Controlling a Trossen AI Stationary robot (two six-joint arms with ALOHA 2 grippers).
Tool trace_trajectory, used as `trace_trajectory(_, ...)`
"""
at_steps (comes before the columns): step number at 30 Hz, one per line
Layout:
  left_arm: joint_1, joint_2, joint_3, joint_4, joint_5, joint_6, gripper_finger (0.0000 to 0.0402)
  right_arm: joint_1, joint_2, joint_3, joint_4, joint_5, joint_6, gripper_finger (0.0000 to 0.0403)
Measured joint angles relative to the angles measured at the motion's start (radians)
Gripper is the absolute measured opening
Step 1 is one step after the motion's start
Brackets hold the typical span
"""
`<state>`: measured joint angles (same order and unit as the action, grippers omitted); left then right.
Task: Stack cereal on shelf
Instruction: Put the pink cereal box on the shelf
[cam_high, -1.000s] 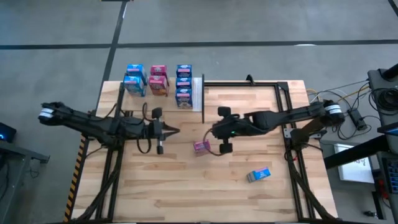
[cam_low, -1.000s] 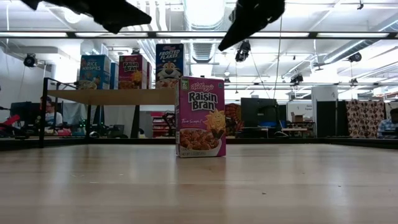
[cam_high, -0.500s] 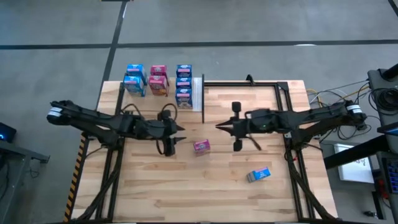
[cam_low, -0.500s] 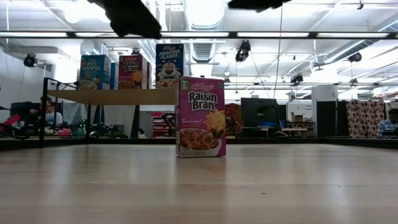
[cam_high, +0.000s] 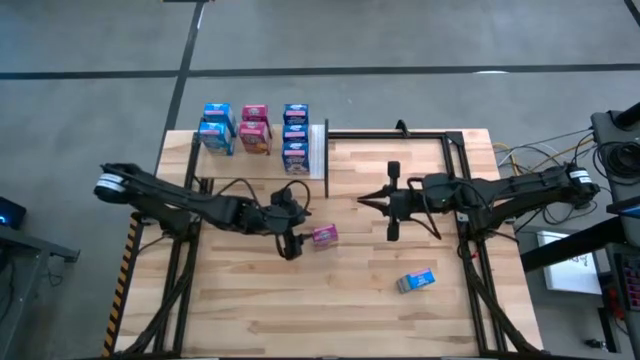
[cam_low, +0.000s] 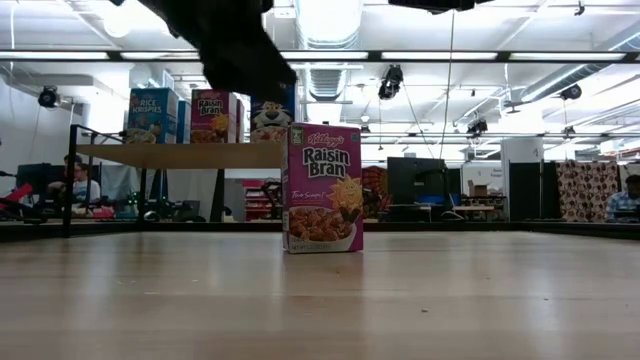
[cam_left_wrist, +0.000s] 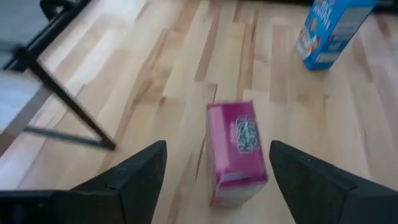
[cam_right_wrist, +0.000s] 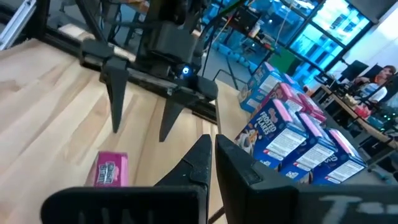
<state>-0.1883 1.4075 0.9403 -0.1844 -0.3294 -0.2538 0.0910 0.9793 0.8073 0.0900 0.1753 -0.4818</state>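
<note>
A pink cereal box (cam_high: 323, 235) stands upright on its base mid-table, its front facing the near edge in the low view (cam_low: 322, 187). My left gripper (cam_high: 302, 232) is open just left of it. In the left wrist view the fingers (cam_left_wrist: 140, 180) flank the box (cam_left_wrist: 236, 152) without touching it. My right gripper (cam_high: 365, 200) is shut, to the right of the box and clear of it. A blue cereal box (cam_high: 416, 281) stands upright toward the near right. Several blue and pink boxes (cam_high: 252, 128) stand on the pale shelf (cam_high: 250, 165) at the far left.
The shelf has a white strip (cam_high: 317, 150) along its right edge. A black metal frame (cam_high: 455, 150) runs along the table's far and right sides. Bare planks lie between the pink box and the near edge. People sit at desks in the room beyond.
My left gripper has moved right and slightly down toward the pink box, rolled, and opened from shut to wide. My right gripper has drawn back toward the table's right edge, away from the box, tipping up to level and staying shut. The box has stayed in place.
</note>
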Motion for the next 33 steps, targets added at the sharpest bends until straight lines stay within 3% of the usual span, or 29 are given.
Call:
trace_trajectory(14,0.003,0.141,0.0,0.171,0.002,0.065,0.027,-0.006,0.009,-0.001,0.005,0.0,-0.008,0.0012)
trace_trajectory(24,0.003,0.214,0.0,0.195,0.028,0.062,0.0268,-0.006,0.009,-0.001,0.005,0.001,-0.009,0.0012)
trace_trajectory(33,0.003,0.228,0.0,0.204,0.052,0.064,0.0216,-0.006,0.009,-0.001,0.005,0.001,-0.009,0.0012)
